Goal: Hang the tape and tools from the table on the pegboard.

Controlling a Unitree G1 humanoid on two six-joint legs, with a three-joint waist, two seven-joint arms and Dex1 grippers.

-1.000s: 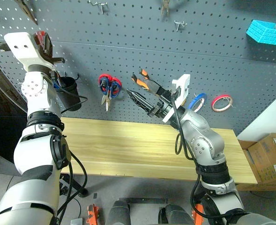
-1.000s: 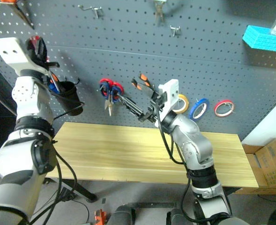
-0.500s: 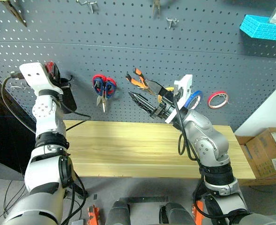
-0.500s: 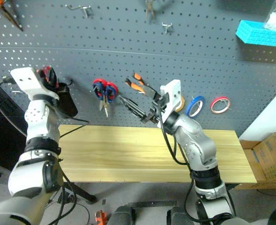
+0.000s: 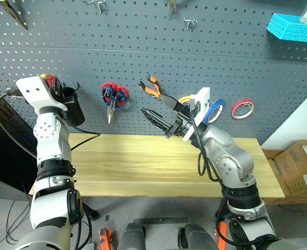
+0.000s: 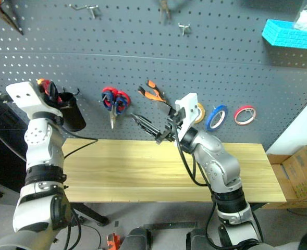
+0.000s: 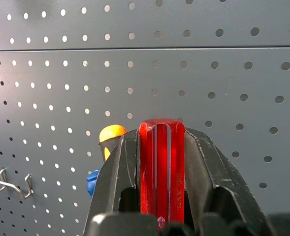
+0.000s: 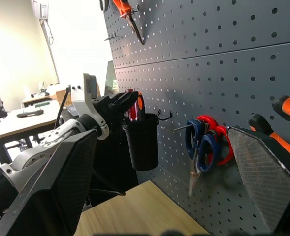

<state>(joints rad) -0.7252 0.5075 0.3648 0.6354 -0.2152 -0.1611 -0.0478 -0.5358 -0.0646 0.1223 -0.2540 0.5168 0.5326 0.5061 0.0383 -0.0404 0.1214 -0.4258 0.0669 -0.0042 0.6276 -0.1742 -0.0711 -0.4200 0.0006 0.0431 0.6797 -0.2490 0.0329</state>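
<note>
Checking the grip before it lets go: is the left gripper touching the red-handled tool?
Touching. The left wrist view shows the left gripper with both black fingers pressed flat against the red-handled tool.

You had the table set against the pegboard. On the board, from the robot's left: a cup, scissors, pliers, then three tape rolls to the right, above the table.

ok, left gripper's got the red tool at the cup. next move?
Probably open and let it go in the black cup. The left gripper is shut on the red tool, its lower end already in the cup on the pegboard; the table looks bare.
</note>
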